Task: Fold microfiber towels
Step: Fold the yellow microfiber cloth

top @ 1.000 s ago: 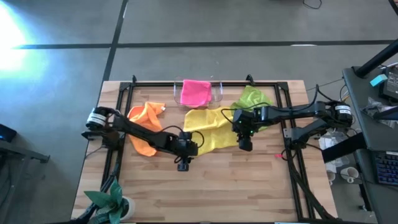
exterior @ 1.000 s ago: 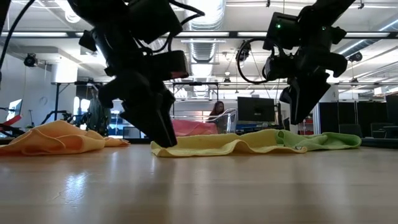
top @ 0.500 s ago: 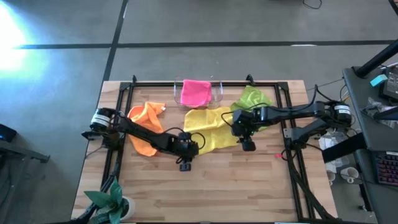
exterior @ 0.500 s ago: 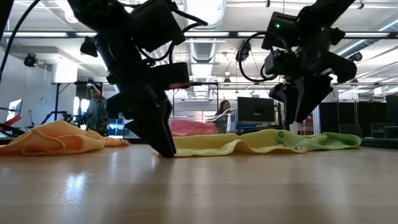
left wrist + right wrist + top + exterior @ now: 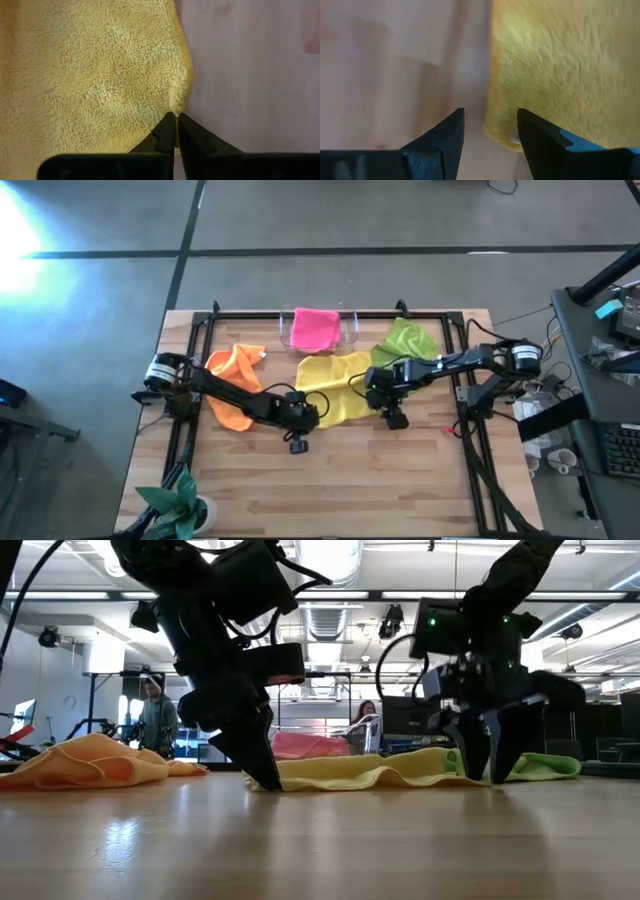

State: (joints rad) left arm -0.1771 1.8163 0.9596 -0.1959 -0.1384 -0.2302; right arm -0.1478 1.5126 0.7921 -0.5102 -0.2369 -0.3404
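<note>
A yellow towel [image 5: 335, 385] lies rumpled on the middle of the wooden table. My left gripper [image 5: 303, 420] stands at its near left corner, pointing down, shut on its edge [image 5: 262, 778]. My right gripper [image 5: 388, 410] is open and low over the towel's near right corner [image 5: 507, 140]; one finger hangs over the cloth, the other over bare wood. An orange towel [image 5: 235, 380] lies crumpled at the left. A lime green towel [image 5: 405, 340] lies at the far right. A pink towel [image 5: 315, 328] rests in the clear tray [image 5: 285, 332]. My left gripper pinches the yellow towel's edge [image 5: 179, 102] between its two fingertips, coming from above and pointing down. The cloth puckers into the shut tips, and the rest of the towel lies on the table. My right gripper's tips reach the table at the towel's corner; whether they touch the cloth I cannot tell.
A black frame [image 5: 195, 350] runs along the table's sides and far edge. A potted plant [image 5: 175, 505] stands at the near left corner. Bare wood lies along the near half of the table. Beyond the table, people [image 5: 152, 715] show in the room.
My left gripper has come down to the table at the yellow towel's near left corner and shut on its edge. My right gripper has dropped toward the towel's near right corner, shifted slightly toward the table's left, and opened wider.
</note>
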